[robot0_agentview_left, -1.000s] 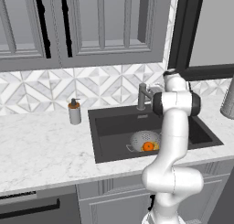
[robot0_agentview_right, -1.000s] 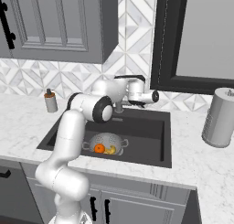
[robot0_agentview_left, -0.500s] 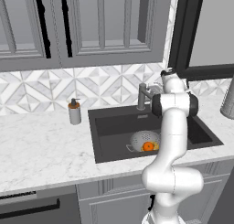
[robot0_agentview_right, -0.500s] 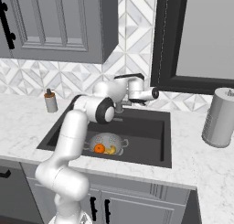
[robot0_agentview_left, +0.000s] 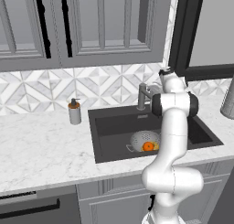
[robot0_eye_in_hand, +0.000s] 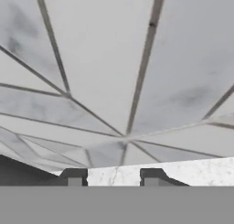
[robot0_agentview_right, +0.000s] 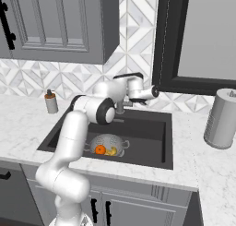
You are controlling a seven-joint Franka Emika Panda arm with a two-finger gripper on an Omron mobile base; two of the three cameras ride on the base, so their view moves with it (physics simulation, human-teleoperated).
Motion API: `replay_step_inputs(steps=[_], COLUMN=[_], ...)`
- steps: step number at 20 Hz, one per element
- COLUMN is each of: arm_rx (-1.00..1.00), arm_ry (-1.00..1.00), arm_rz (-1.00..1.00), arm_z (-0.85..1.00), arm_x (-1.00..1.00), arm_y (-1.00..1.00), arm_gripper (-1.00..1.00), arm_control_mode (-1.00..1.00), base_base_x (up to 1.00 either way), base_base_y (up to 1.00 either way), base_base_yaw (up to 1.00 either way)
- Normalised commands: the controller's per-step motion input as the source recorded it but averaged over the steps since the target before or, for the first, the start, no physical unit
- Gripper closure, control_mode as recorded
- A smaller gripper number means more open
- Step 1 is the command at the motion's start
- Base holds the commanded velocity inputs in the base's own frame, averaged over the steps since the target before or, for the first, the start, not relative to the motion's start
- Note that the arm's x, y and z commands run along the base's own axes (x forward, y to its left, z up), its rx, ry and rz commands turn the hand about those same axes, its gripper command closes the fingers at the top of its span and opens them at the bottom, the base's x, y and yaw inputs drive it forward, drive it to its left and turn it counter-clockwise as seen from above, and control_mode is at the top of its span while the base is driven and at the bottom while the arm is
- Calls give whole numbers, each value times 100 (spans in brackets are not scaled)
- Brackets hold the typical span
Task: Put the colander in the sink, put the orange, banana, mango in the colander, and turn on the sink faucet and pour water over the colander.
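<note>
Colander, a round grey perforated metal bowl with small loop handles, sits on the floor of the large dark charcoal rectangular sink, which is set into the white marble counter; inside the bowl lie the small round bright orange fruit and a yellow fruit just beside it, though whether that is the banana or the mango I cannot tell; the slim grey metal faucet stands upright at the back rim of the basin; the white arm reaches over the basin toward the patterned grey-and-white tile backsplash, with the end effector held up near the faucet; in the hand view its 2 dark tips stand a modest gap apart with nothing visible between them, facing the tiles and a strip of marble; whether it grips anything I cannot tell; an orange-topped soap dispenser stands on the marble left of the basin; a grey cylindrical canister stands on the right.
</note>
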Motion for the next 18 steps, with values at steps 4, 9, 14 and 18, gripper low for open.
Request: replay_step_inputs(steps=[4, 9, 14, 18], arm_rx=[-2, 0, 0, 0], arm_ry=[0, 0, 0, -1], arm_rz=[0, 0, 0, 0], arm_z=[-5, -11, -14, -16], arm_x=[-22, -23, -25, -52], arm_y=[-36, -74, -92, -88], arm_gripper=[100, 100, 100, 100], arm_control_mode=[-100, -100, -100, -100], base_base_x=[0, 0, 0, 0], base_base_y=[0, 0, 0, 0], base_base_yaw=[0, 0, 0, 0])
